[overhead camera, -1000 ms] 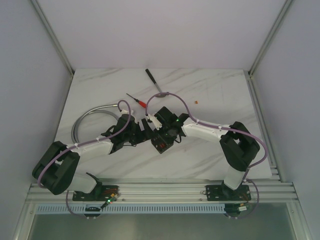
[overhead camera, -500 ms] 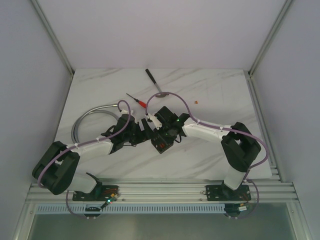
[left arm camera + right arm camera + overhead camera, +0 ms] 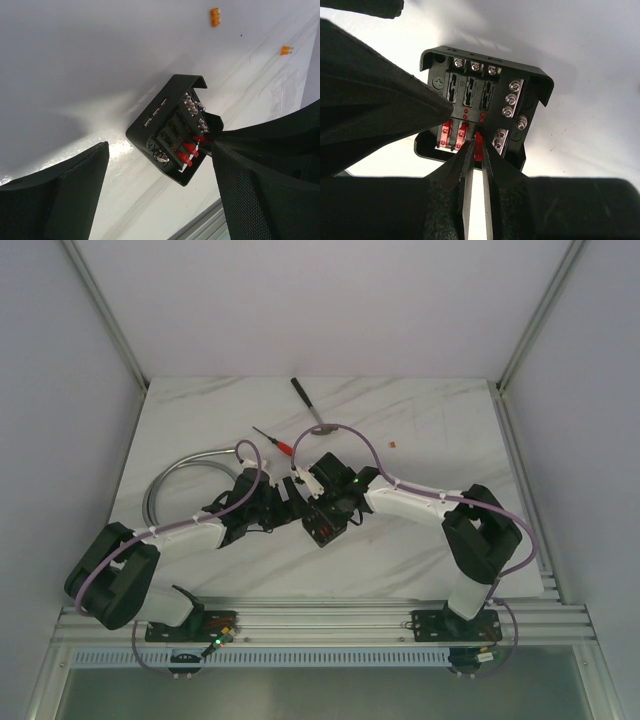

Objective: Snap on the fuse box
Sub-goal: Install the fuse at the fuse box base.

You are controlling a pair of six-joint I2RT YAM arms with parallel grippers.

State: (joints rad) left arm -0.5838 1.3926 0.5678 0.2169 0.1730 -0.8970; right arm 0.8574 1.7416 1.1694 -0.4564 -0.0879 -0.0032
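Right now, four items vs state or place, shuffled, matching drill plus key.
1. left gripper
2. right gripper
3. screwdriver
4. orange fuse

A. loose on the table, apart from the box
B. pinching a red fuse in the fuse box
C. open, holding nothing
D. red handle, lying beyond both grippers

Pairs: 1-C, 2-B, 3-D, 4-A

The fuse box (image 3: 487,102) is black, with red fuses (image 3: 451,136) in one row and silver screw heads (image 3: 510,98) beside them. The table (image 3: 430,420) is white marble with faint grey veins, and the two loose fuses (image 3: 215,16) on it are orange. The screwdriver (image 3: 283,446) has a red handle. The left arm (image 3: 185,533) and right arm (image 3: 410,502) are white and black — each trailed by purple cables (image 3: 342,427).
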